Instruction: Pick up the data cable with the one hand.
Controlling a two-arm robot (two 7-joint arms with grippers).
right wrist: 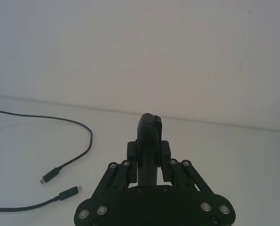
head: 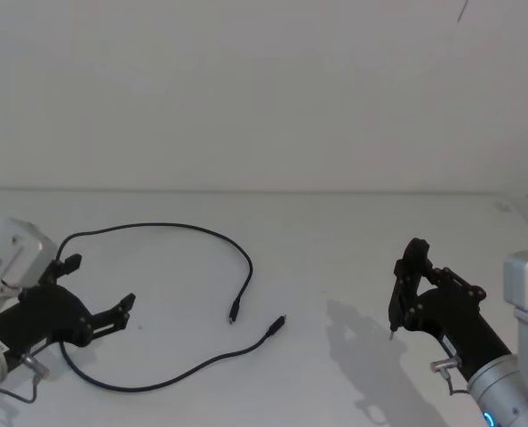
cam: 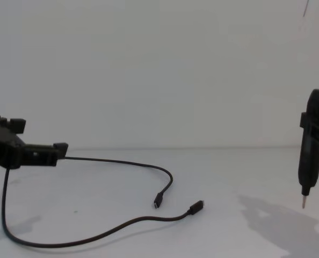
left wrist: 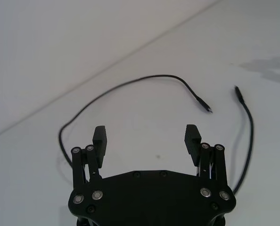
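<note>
Surface: a plain white table [head: 353,240], with a grey shadow [head: 353,329] lying on it near the right arm.
Room: a bare white wall [head: 264,89] rises straight from the far edge of the table.
Cable: the black cable [head: 175,225] lies flat on the left half of the table in a wide open loop. From its bend at the left it arcs away toward the wall and curves back to the middle, and its other run sweeps along the near side.
Plugs: one plug [head: 234,313] and the other plug [head: 277,323] rest near each other at the middle of the table, not touching.
Left arm: the left gripper [head: 100,283] reaches in low from the near left, pointing toward the middle of the table, over the left bend of the loop.
Left jaws: spread wide, holding nothing. In the left wrist view the fingers [left wrist: 99,136] stand apart from the cable, which curves past beside one of them and runs under the gripper body.
Right arm: the right gripper [head: 409,280] is on the right side, well apart from the cable and raised above the table.
Right jaws: closed around a black pen-shaped tool [cam: 310,156], held nearly upright with its thin tip [cam: 303,201] pointing down, clear of the surface.
</note>
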